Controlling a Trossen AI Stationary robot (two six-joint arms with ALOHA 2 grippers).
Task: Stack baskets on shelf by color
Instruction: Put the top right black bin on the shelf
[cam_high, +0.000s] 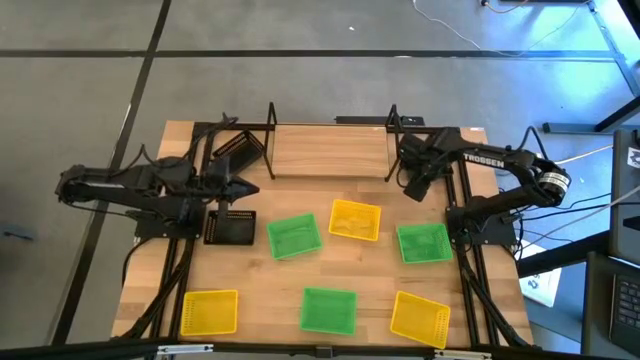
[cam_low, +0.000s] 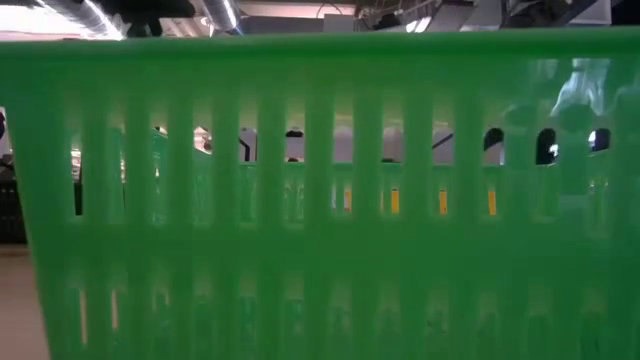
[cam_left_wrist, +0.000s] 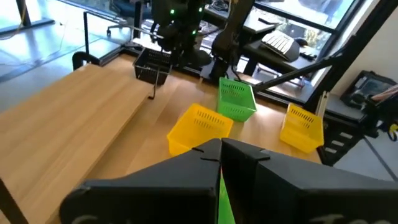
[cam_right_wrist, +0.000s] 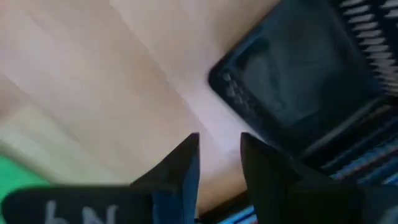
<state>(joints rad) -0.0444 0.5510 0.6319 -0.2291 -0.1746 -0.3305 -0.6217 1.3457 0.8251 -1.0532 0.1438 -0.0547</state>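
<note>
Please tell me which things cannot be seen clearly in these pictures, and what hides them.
- Low view: a green basket standing against the lens fills the picture; the table, shelf and both arms behind it are hidden.
- Right wrist view: a black basket is blurred and cut by the edge; its position cannot be told.
- High view: the right gripper is too small to tell open or shut.
- High view: black baskets beside the shelf overlap the left arm; their number is unclear.

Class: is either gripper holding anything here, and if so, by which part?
Nothing is held. The left gripper is shut and empty. The right gripper is open with only bare wood between its fingers; a black basket lies just beyond them.
</note>
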